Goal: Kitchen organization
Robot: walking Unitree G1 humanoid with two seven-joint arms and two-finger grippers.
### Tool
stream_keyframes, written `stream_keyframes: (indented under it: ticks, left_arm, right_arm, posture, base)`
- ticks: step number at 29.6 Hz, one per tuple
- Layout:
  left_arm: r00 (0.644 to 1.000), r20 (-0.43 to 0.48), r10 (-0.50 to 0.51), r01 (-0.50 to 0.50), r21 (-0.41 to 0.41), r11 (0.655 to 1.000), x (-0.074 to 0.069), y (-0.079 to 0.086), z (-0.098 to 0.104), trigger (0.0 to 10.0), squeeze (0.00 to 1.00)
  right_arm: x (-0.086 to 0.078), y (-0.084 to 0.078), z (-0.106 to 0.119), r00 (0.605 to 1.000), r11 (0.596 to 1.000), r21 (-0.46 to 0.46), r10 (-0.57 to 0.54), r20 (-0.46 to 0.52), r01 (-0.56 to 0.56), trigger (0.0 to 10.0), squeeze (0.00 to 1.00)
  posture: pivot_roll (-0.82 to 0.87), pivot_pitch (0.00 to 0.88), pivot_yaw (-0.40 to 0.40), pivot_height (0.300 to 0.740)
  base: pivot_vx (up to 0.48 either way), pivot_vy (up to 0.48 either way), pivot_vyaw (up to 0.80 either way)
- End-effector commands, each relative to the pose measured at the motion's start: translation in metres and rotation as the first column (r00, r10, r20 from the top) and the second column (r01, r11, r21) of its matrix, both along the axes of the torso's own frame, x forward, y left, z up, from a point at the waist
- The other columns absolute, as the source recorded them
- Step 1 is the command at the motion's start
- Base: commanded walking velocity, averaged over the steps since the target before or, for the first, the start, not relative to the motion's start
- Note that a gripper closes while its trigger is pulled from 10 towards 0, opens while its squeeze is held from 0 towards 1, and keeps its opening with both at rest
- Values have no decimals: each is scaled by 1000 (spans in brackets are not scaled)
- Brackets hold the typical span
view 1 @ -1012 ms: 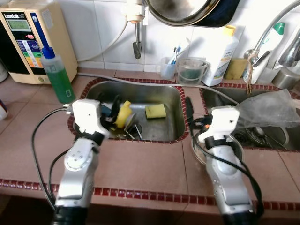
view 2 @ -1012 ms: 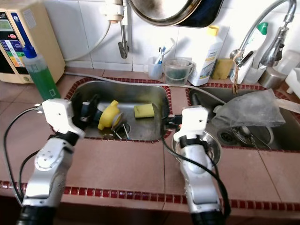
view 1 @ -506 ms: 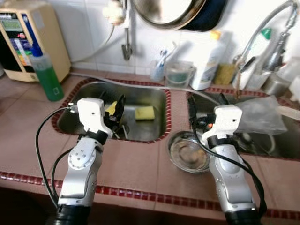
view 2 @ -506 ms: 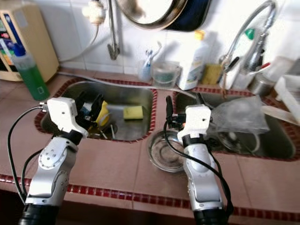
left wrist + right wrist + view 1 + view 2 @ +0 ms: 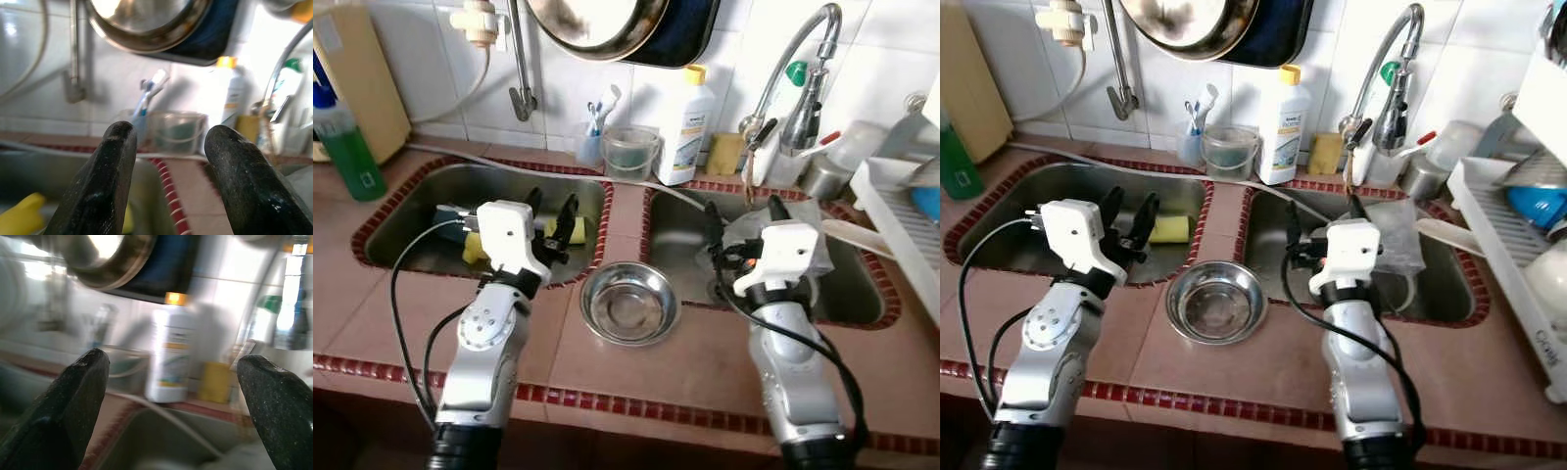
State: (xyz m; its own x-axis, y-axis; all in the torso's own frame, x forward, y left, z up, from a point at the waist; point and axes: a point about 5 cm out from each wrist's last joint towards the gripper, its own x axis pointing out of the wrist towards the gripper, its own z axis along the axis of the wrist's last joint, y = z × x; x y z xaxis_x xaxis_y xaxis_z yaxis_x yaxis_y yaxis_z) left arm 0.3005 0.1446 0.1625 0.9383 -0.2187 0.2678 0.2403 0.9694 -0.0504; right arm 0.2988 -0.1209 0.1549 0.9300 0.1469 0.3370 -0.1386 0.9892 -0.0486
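A round, shiny metal bowl point(image 5: 629, 303) is seen on the tiled counter point(image 5: 636, 367), between both grippers. The left gripper point(image 5: 549, 213) and right gripper point(image 5: 741, 217) are held wide apart, with nothing gripped.

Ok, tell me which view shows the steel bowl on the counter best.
The right eye view shows the steel bowl best: whole, empty, on the tiled counter between the two arms. The left eye view shows it whole too, a bit further right in the picture. In both wrist views the claw fingers point toward the back wall and the white bottle.
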Motion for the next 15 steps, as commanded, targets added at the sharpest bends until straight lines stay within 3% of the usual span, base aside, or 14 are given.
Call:
stream_keyframes:
  ticks: [1,15]
  left_arm:
    - [1000,18,-25,25,-17,1000,-1,-4,5,10000,0]
    - [993,-26,-116,118,106,987,-26,-7,-11,10000,0]
  right_arm:
    - [-1,-7,2,1000,1000,-10,-7,2,7,10000,0]
    - [-12,-10,-16,995,999,-2,35,-98,-35,10000,0]
  posture:
    - [-105,0,-31,740]
    - [-88,46,-59,740]
  base:
    - [0,0,0]
    - [0,0,0]
